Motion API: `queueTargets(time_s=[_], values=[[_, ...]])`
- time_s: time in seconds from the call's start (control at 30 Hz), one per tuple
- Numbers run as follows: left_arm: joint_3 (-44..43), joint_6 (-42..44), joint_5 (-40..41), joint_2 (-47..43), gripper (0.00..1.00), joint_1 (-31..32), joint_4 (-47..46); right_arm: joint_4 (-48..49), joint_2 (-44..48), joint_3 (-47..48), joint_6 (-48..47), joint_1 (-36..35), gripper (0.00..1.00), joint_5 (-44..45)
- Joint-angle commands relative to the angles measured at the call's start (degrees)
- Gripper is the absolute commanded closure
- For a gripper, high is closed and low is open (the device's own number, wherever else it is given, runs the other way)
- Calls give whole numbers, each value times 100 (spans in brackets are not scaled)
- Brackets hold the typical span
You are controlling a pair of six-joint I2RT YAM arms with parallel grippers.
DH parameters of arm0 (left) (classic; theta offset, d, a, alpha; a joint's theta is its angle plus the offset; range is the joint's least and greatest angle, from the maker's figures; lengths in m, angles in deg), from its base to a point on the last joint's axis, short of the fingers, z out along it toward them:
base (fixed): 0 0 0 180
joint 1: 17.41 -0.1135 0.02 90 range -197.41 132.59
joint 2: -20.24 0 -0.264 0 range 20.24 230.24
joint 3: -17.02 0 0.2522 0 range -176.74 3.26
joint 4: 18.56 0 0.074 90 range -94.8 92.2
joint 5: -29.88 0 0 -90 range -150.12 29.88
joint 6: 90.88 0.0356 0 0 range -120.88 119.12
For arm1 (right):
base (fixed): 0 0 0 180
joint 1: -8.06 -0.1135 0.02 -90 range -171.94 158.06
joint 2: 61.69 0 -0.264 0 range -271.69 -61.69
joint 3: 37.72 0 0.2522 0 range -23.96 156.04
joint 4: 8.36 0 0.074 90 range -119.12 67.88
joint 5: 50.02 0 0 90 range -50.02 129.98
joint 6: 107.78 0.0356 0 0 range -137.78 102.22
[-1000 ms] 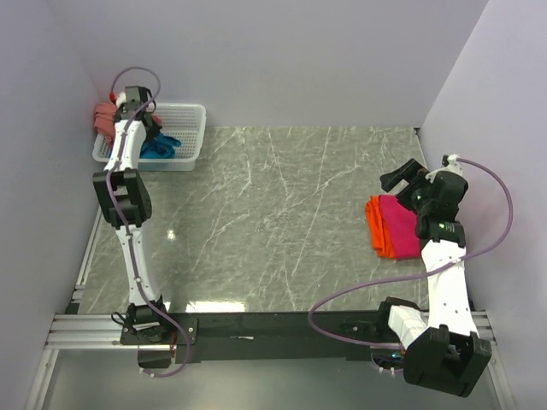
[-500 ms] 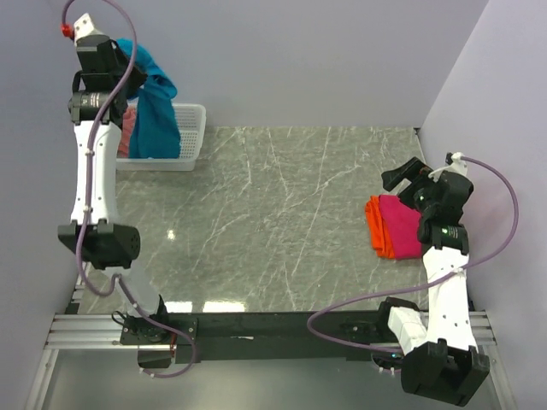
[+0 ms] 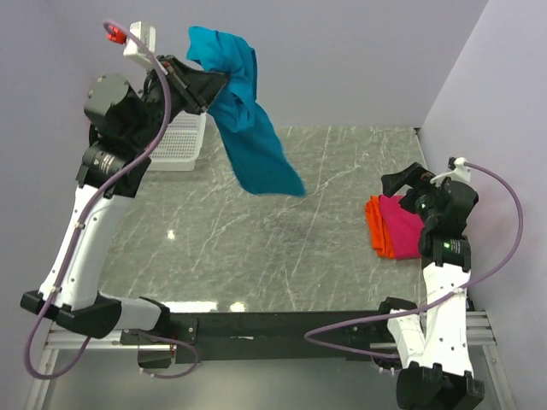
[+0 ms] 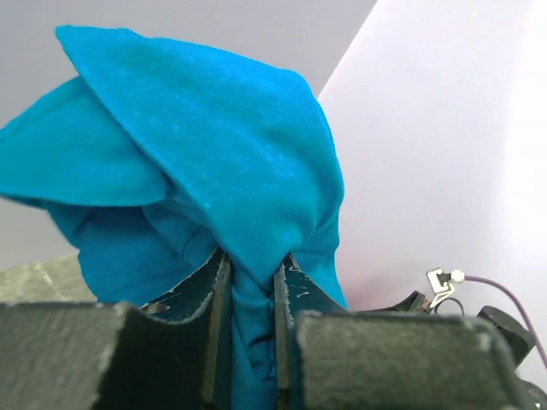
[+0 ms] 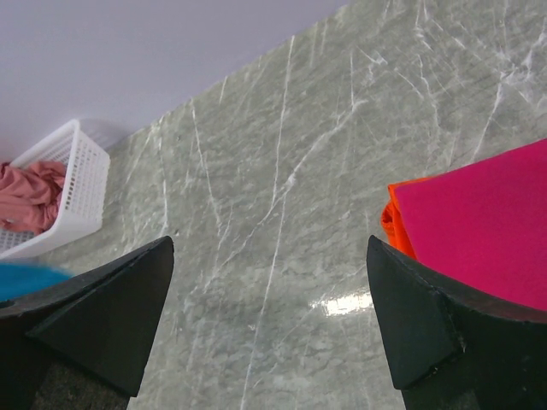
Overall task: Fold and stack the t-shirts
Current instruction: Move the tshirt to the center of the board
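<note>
Left pincer [image 4: 250, 272] clamps teal-blue t-shirt [image 3: 252, 145]; salmon-pink t-shirt [image 5: 30, 196] lies in basket [image 5: 83, 179]

My left arm [image 3: 81, 235], white links with black joints, is raised high and bends rightward at the wrist. Its black two-finger left hand [image 3: 208, 85] is pinched tight on a fold of the teal-blue cloth t-shirt [image 3: 252, 145]. My right arm [image 3: 444, 290] stands upright, and its right hand [image 3: 407, 190] hovers well above the desk, fingers spread wide.
</note>
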Motion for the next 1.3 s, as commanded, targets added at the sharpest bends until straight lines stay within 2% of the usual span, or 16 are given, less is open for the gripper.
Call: queueTargets(time_s=[0.0, 0.07, 0.1, 0.13, 0.17, 0.2, 0.23, 0.3, 0.37, 0.47, 0.6, 0.8, 0.9, 1.03, 1.1, 1.27], values=[[749, -429, 80, 46, 81, 19, -935, -153, 178, -26, -114, -35, 0, 55], [1022, -491, 431, 169, 74, 19, -689, -372, 204, 17, -167, -35, 0, 160], [1310, -535, 659, 326, 60, 19, -549, -452, 213, 35, -167, -35, 1, 274], [1478, -631, 1366, 424, 44, 19, -400, -548, 222, 61, -159, -35, 1, 397], [1802, -806, 1652, 642, 6, 11, -103, -697, 239, 70, -193, -61, 1, 607], [1866, -903, 2046, 783, 1, 2, 144, -759, 239, 70, -211, -87, 1, 661], [1884, -991, 2476, 933, 1, -7, 425, -830, 222, 70, -211, -210, 1, 705], [1875, -1202, 2726, 1373, 1, -51, 1313, -1023, 134, 70, -264, -447, 1, 915], [2050, -1405, 2937, 1514, 0, -51, 1648, -1198, 46, 88, -229, -1219, 1, 1693], [2831, -1545, 2702, 1322, 1, -51, 1457, -1331, -322, 114, -19, -2447, 1, 2181], [3649, -1722, 2237, 1040, 1, -51, 1036, -1419, -902, -61, 446, -3312, 1, 2261], [3827, -1616, 1209, 1276, 1, -7, 666, -1507, -1578, -510, 1247, -4953, 2, 2322], [3616, -1563, 978, 1628, 1, 221, 428, -1630, -1756, -790, 1669, -5342, 2, 2305], [3037, -1388, 934, 2269, 4, 555, 454, -1280, -1554, -1281, 2047, -5510, 3, 1849], [2659, -1317, 925, 2726, 11, 678, 559, -1200, -1388, -1502, 2205, -5528, 3, 1559], [1851, -1027, 1039, 3621, 26, 863, 910, -1226, -1167, -1644, 2372, -5537, 4, 1602]])
